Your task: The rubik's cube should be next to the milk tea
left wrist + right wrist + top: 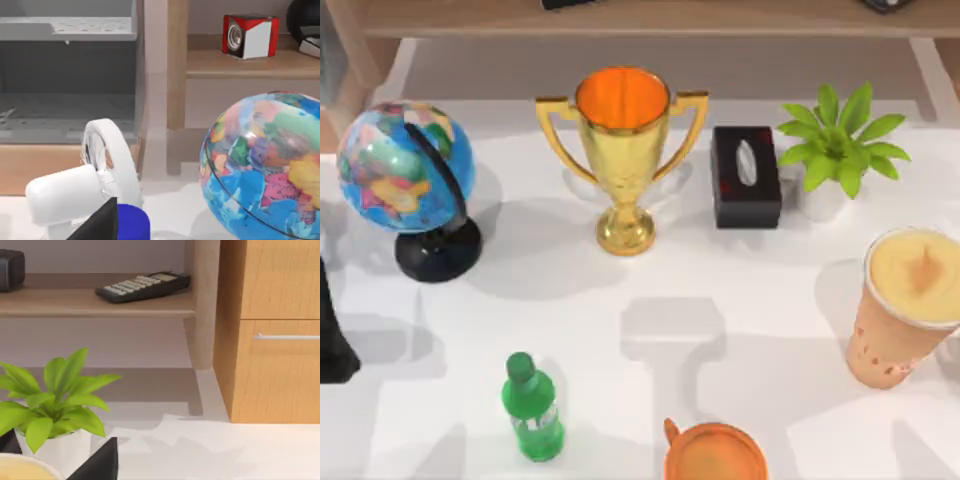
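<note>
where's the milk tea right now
In the top view, the milk tea stands near the table's right edge, in front of the potted plant and right of the orange mug.

Top cam overhead; wrist cams low, shelfward.

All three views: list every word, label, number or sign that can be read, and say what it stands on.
No text can be read anywhere.
Green bottle: its label has pale marks, too blurred to read.
Calculator: its keys are too small to read.
Globe: coloured patches, no legible names.
Red and white box: no lettering visible.
Black tissue box, trophy and milk tea: no print visible.
</note>
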